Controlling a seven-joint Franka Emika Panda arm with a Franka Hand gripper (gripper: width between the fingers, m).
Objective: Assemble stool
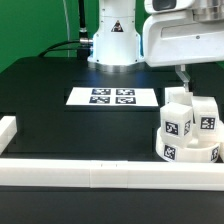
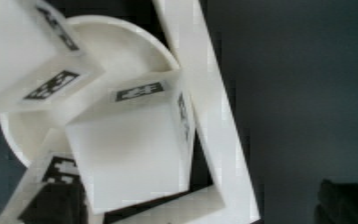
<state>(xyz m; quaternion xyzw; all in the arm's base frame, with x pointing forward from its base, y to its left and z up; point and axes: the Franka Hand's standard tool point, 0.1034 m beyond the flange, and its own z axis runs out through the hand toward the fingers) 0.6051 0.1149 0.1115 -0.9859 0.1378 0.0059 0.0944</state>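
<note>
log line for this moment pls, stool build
stage: stool assembly | hand: open, above the stool, nothing held | stool: legs in the round seat, near border rail | marker board: flat, untouched

White Panda arm, chunky and smooth all over

Glossy white rounded base column (image 1: 113,40) with a darker grey band at the bottom, black cables (image 1: 62,44) trailing off beside it toward the exterior view's left. Big boxy white wrist housing (image 1: 183,40) with rounded corners, greyish panel on top, thin pale finger (image 1: 184,76) poking out underneath.
</note>
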